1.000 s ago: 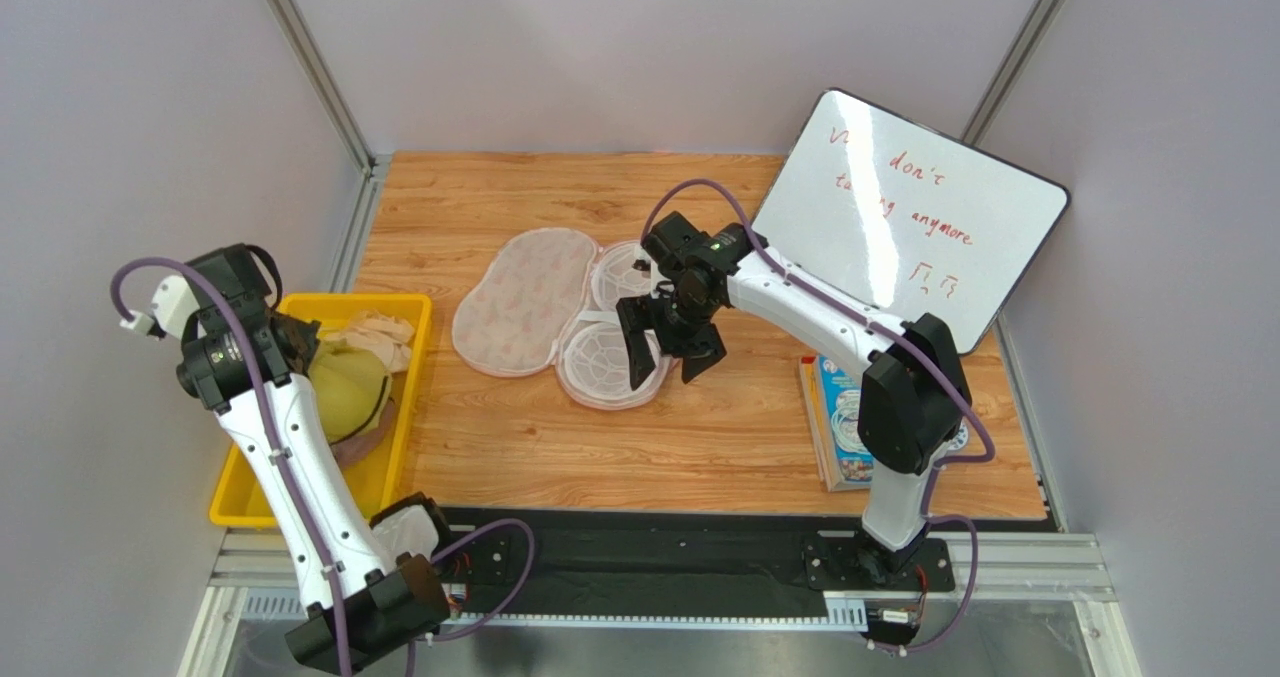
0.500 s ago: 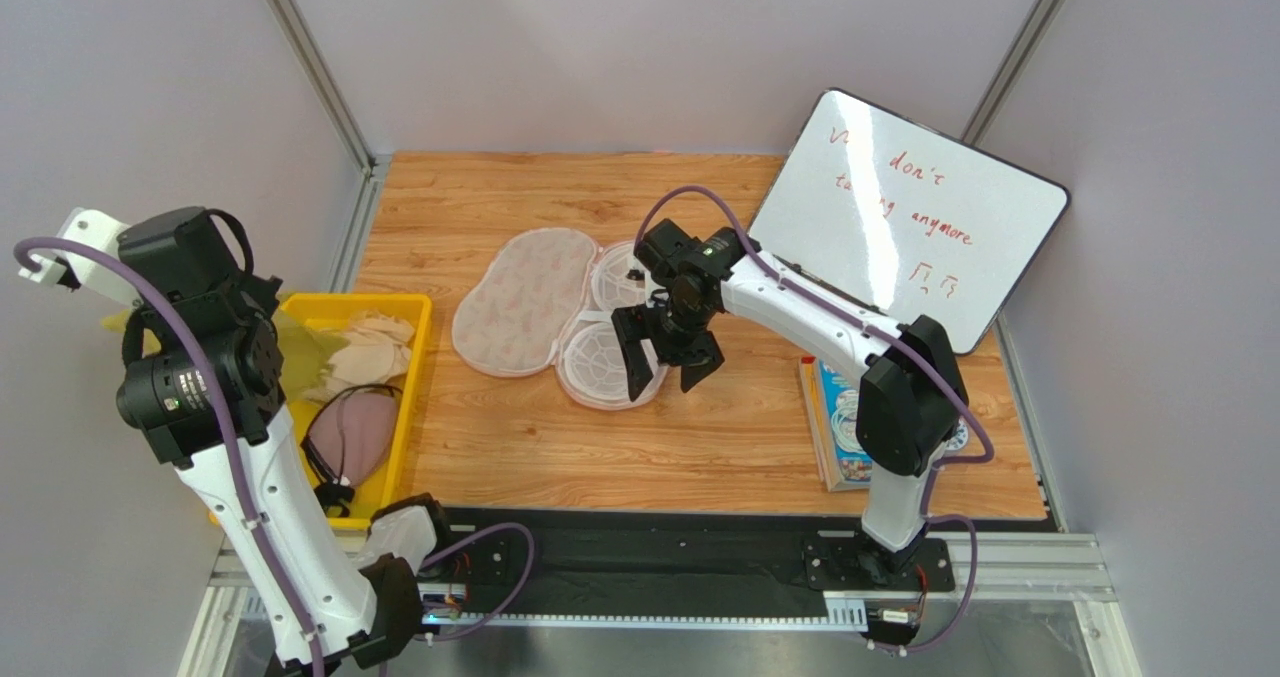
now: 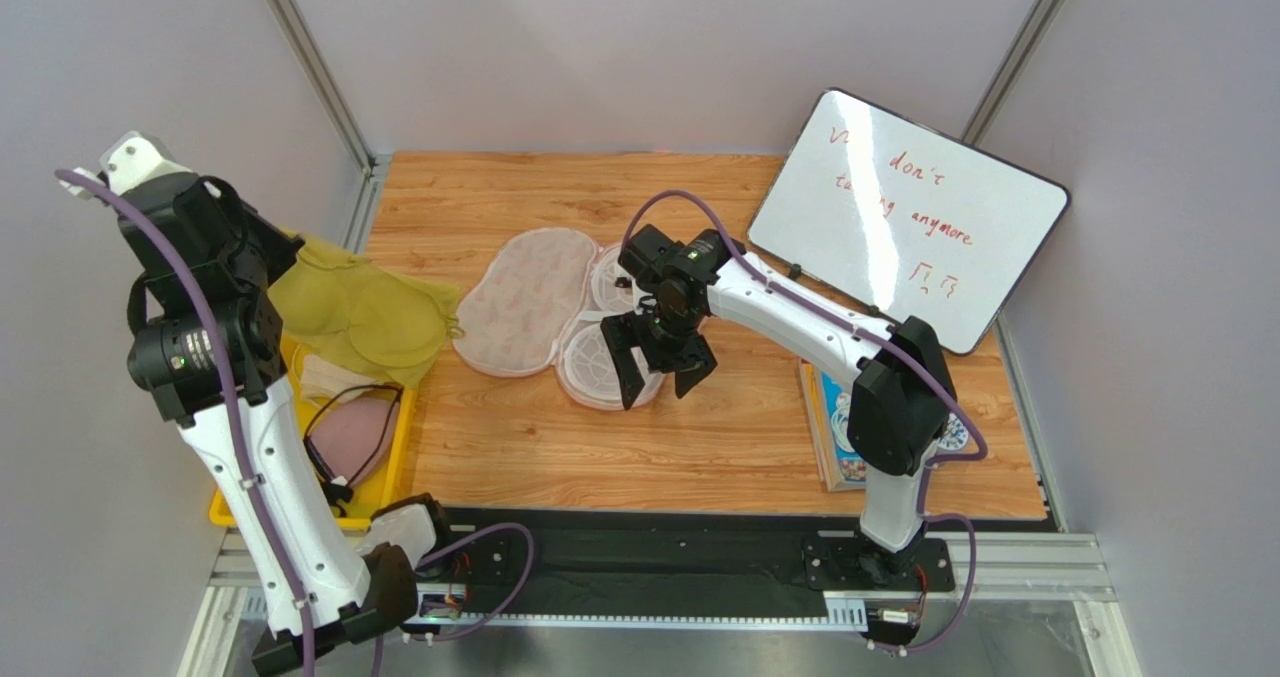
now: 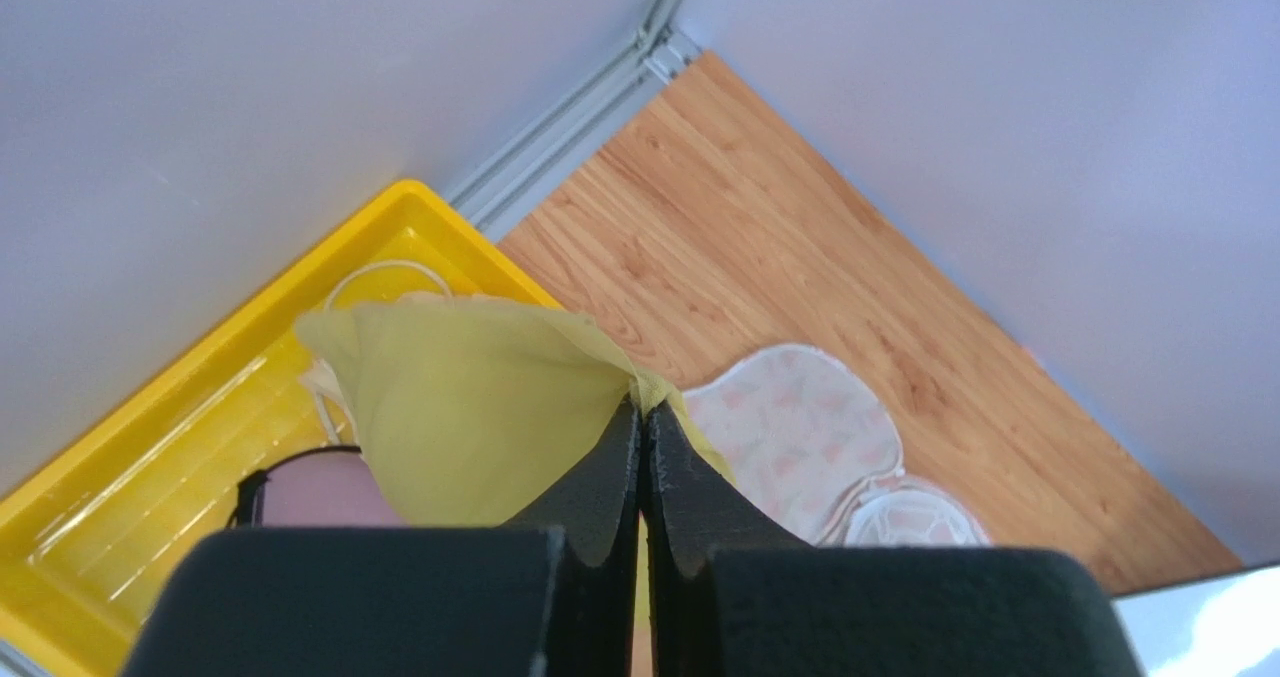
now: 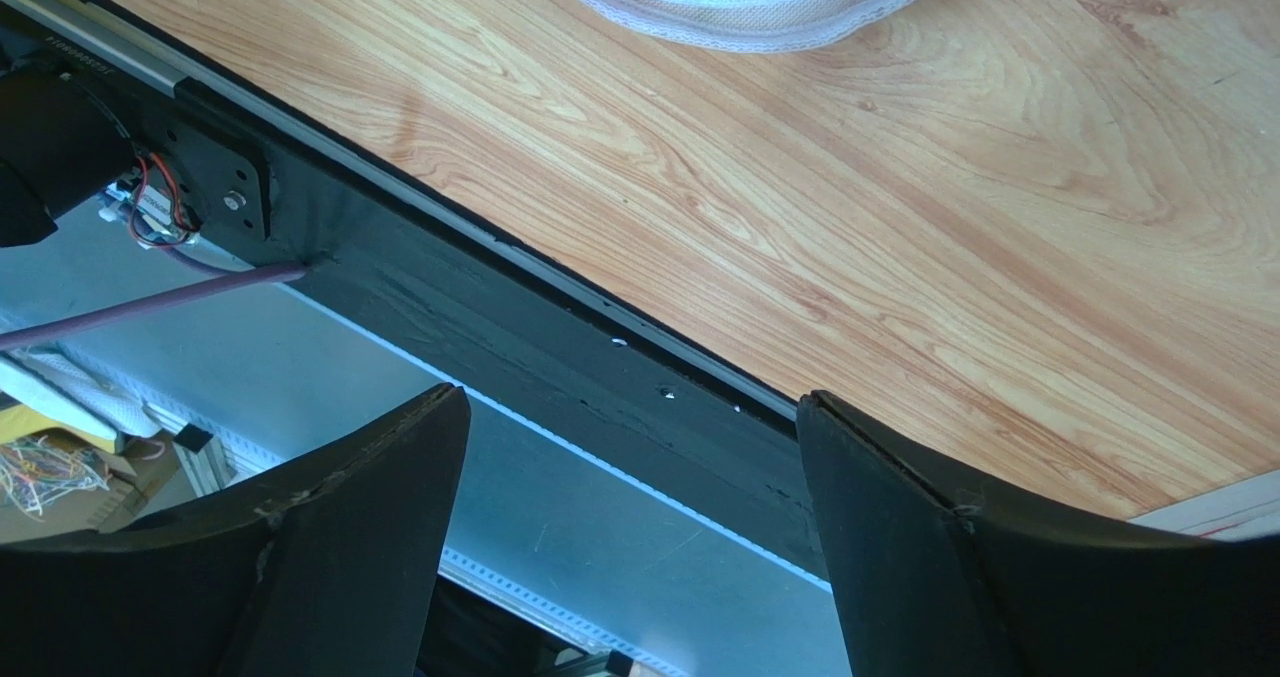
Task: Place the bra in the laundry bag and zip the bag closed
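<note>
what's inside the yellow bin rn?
A pink item with a black cord lies in the near end of the yellow bin. The left gripper holds a yellow garment above the far end, covering most of it. Only a bit of pale fabric shows there.

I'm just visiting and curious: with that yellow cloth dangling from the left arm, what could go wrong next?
The left gripper is shut on the yellow garment, not the bra, which lies in the yellow bin; the wrong item might reach the laundry bag. Released here, the garment could drop back into the bin. The open right gripper hangs above the bag's mesh and might snag it.
</note>
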You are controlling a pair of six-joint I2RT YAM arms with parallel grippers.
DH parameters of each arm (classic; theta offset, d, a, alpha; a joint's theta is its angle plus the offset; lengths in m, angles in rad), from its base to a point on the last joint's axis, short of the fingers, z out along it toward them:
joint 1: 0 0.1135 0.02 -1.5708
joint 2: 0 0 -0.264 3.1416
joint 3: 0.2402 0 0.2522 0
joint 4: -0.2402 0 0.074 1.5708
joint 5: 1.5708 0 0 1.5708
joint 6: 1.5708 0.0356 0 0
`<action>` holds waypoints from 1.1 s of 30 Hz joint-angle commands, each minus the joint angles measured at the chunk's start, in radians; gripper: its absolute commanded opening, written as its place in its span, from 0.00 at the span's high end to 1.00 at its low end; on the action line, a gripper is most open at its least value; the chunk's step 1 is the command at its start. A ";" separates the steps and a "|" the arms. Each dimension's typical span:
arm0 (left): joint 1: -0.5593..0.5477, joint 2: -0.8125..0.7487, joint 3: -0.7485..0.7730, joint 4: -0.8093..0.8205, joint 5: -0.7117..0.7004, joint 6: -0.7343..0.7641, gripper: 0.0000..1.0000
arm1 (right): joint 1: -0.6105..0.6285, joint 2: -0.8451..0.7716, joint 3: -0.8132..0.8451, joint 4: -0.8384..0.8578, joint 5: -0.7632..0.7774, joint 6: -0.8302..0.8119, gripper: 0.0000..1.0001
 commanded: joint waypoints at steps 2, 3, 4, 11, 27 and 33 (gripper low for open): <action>-0.004 0.052 -0.092 0.127 0.090 0.052 1.00 | 0.007 -0.014 0.034 -0.029 0.033 0.016 0.13; -0.004 0.061 -0.139 0.147 0.095 0.050 1.00 | 0.007 -0.018 0.032 -0.029 0.035 0.016 0.13; -0.004 0.066 -0.166 0.154 0.089 0.052 1.00 | 0.009 -0.018 0.031 -0.029 0.040 0.016 0.13; 0.023 0.149 -0.403 0.236 0.063 0.061 1.00 | 0.007 -0.018 0.027 -0.028 0.046 0.010 0.13; 0.100 0.371 -0.508 0.177 0.058 0.054 0.99 | 0.007 0.013 0.007 0.008 0.003 0.010 0.13; 0.105 0.384 -0.477 0.054 -0.031 -0.017 0.49 | 0.007 0.027 0.009 0.011 -0.017 0.005 0.13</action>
